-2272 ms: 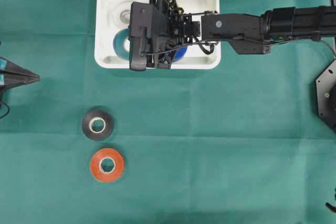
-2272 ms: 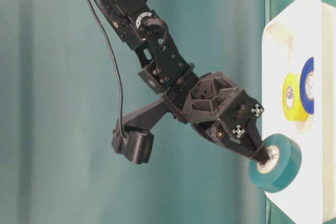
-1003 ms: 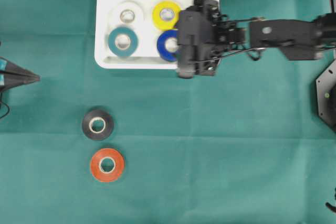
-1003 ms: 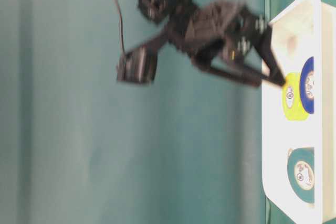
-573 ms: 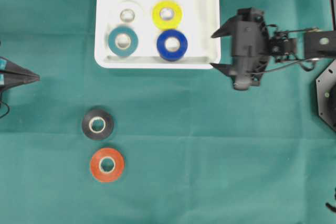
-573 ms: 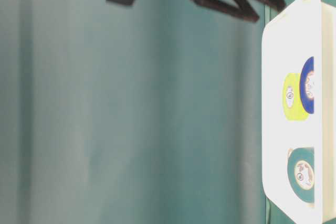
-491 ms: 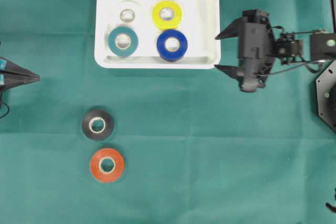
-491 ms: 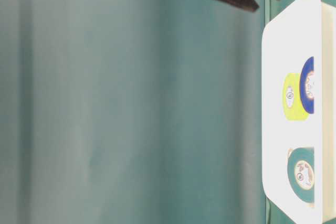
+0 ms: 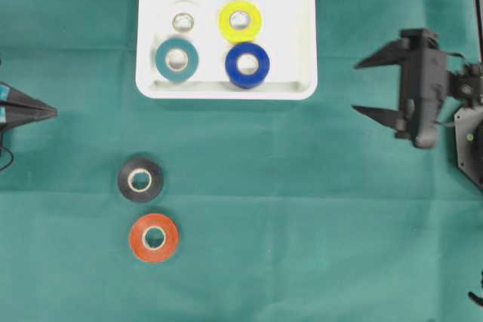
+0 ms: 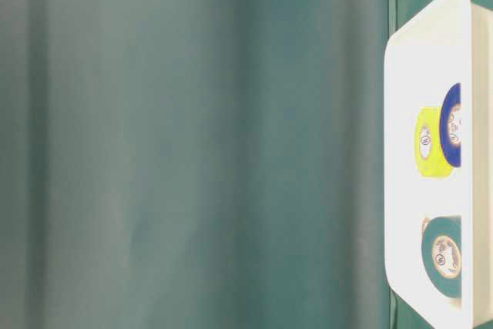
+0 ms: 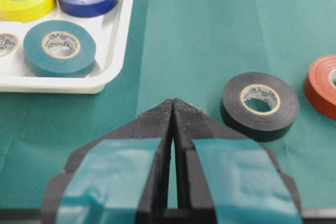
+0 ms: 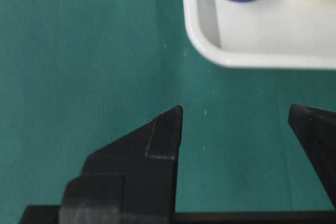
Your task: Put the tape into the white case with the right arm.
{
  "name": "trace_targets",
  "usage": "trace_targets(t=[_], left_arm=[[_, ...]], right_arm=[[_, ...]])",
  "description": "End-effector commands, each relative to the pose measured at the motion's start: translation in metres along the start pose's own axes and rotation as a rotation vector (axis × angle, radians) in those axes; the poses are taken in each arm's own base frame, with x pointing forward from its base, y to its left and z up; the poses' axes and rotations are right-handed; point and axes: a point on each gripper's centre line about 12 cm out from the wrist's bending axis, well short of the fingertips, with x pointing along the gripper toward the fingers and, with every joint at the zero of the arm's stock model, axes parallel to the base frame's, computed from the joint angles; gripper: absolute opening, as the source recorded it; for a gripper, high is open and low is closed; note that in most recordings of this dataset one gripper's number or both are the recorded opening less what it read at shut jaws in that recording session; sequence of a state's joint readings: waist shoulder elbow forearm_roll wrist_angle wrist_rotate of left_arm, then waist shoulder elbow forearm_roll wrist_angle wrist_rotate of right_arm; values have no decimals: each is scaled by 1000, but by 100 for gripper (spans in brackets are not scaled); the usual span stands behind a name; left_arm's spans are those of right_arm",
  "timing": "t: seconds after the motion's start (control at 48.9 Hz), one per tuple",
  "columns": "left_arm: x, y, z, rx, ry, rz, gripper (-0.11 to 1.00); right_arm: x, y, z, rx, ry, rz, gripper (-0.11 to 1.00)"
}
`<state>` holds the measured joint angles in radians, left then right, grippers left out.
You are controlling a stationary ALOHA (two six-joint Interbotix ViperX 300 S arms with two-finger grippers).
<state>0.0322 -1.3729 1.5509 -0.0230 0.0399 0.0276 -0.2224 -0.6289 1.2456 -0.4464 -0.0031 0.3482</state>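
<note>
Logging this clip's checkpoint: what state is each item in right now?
white case: holds four rolls
teal tape: flat in case
blue tape: flat in case
yellow tape: flat in case
black tape: on cloth
red tape: on cloth
right gripper: open, empty
left gripper: shut, empty

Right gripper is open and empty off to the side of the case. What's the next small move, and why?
Probably swing the right gripper further right, away from the case. Four rolls already lie in the white case, while the black tape and the orange tape lie on the green cloth below it. The black one is nearer the case, and the jaws are open and hold nothing.
</note>
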Motion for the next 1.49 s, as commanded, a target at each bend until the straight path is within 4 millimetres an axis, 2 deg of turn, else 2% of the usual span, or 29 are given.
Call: trace_targets(t=[0.0, 0.287, 0.635, 1.126, 1.474], left_arm=[[0, 0, 7, -2, -17, 2, 0], [0, 0, 7, -2, -17, 2, 0], [0, 0, 7, -2, -18, 2, 0], [0, 0, 7, -2, -18, 2, 0], [0, 0, 7, -2, -18, 2, 0]], right_arm=[[-10, 1, -2, 8, -46, 0, 50], [-36, 3, -24, 128, -136, -3, 49], [-40, 7, -28, 109, -164, 16, 49], [-45, 60, -34, -102, -157, 297, 49], [-42, 66, -35, -123, -124, 322, 49]])
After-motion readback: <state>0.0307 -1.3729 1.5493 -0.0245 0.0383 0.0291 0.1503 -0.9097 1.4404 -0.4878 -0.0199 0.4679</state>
